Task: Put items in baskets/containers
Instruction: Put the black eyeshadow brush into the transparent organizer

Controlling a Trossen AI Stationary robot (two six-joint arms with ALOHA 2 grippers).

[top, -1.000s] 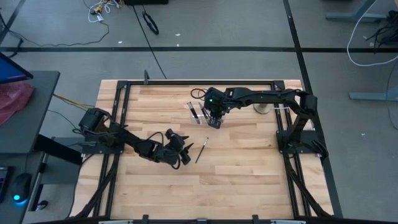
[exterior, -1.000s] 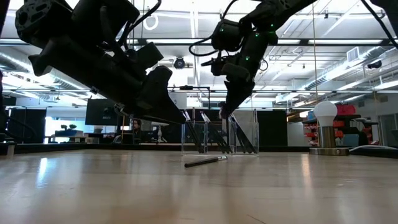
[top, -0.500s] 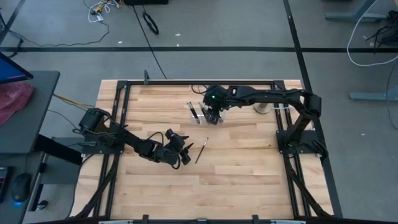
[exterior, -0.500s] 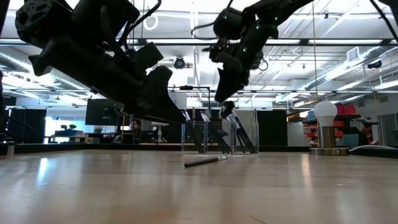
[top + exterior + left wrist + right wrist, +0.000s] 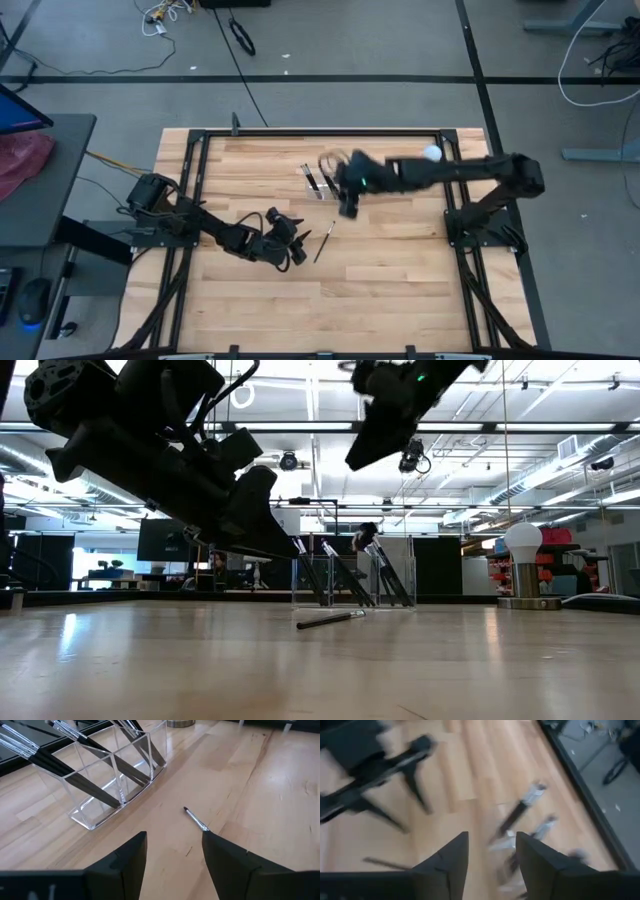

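The clear organiser tray point(image 5: 320, 181) point(image 5: 116, 779) stands on the table at mid-far, with several dark brushes point(image 5: 340, 578) leaning in its compartments. One thin brush point(image 5: 324, 241) point(image 5: 197, 819) lies flat on the wood between the tray and my left gripper. My left gripper point(image 5: 292, 247) point(image 5: 174, 857) hovers low and open, its fingers pointing toward that brush and touching nothing. My right gripper point(image 5: 347, 207) point(image 5: 358, 458) point(image 5: 491, 855) hangs open high above the tray's near side, with nothing between its fingers.
A white ball on a tan round base point(image 5: 431, 153) point(image 5: 522, 566) stands to the right of the tray. The black frame point(image 5: 300, 133) runs round the table. Bare wood lies on the near half of the table.
My right gripper has risen from down at the organiser to high above it. It has left a brush leaning in the tray, dark tip up. Its arm has swung, so the forearm now lies nearer the table's middle.
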